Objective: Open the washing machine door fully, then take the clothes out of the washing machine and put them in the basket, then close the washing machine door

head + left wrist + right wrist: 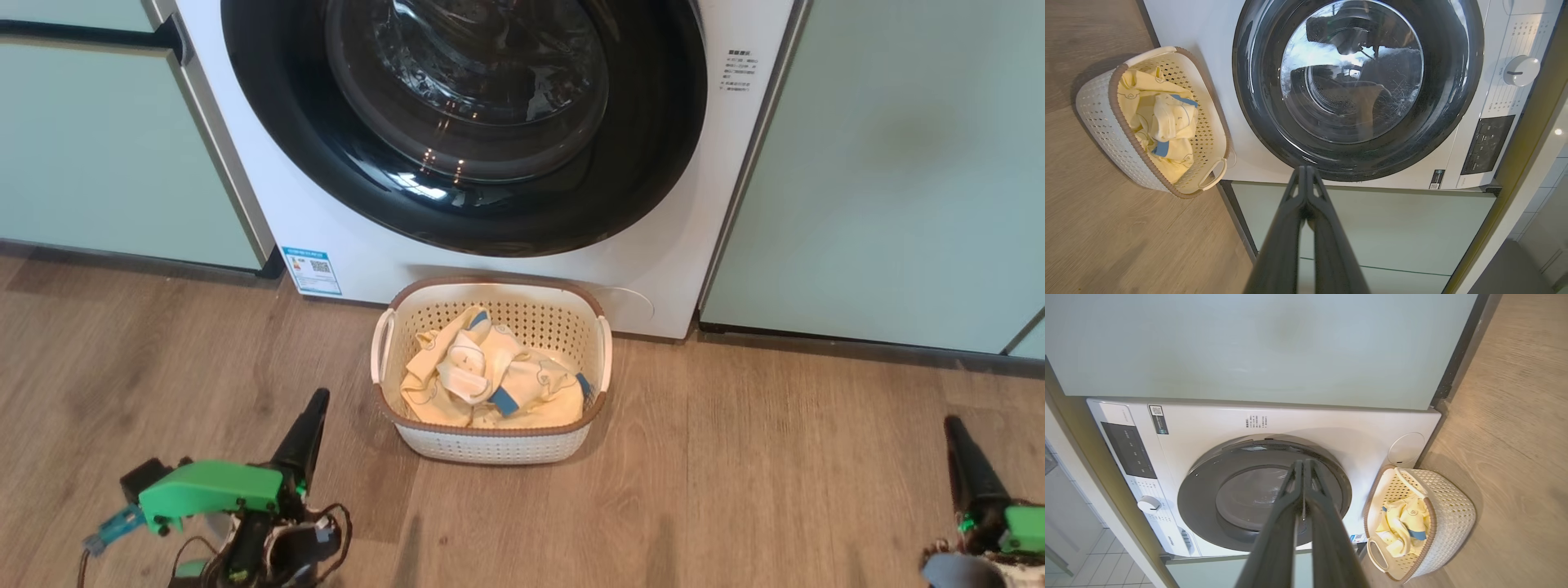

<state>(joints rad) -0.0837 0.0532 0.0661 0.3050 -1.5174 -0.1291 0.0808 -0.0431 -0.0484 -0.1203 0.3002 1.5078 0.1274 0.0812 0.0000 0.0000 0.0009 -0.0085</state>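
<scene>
Head view: the clothes (490, 384) lie inside the basket (498, 445). Just behind the basket stands the washing machine (367, 261), its door (653, 122) closed.

Left wrist view: the left gripper (1303, 171) has its fingers pressed together, empty.

Right wrist view: the right gripper (1303, 465) is the same.

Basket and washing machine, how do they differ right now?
The washing machine is big, white and smooth-fronted; the basket is small, cream and perforated, with a brown rim. The washing machine is closed by its glossy black door; the basket is open-topped. The basket holds the cream-yellow clothes; what the washing machine holds I cannot tell. Both stand on the wood floor.
</scene>
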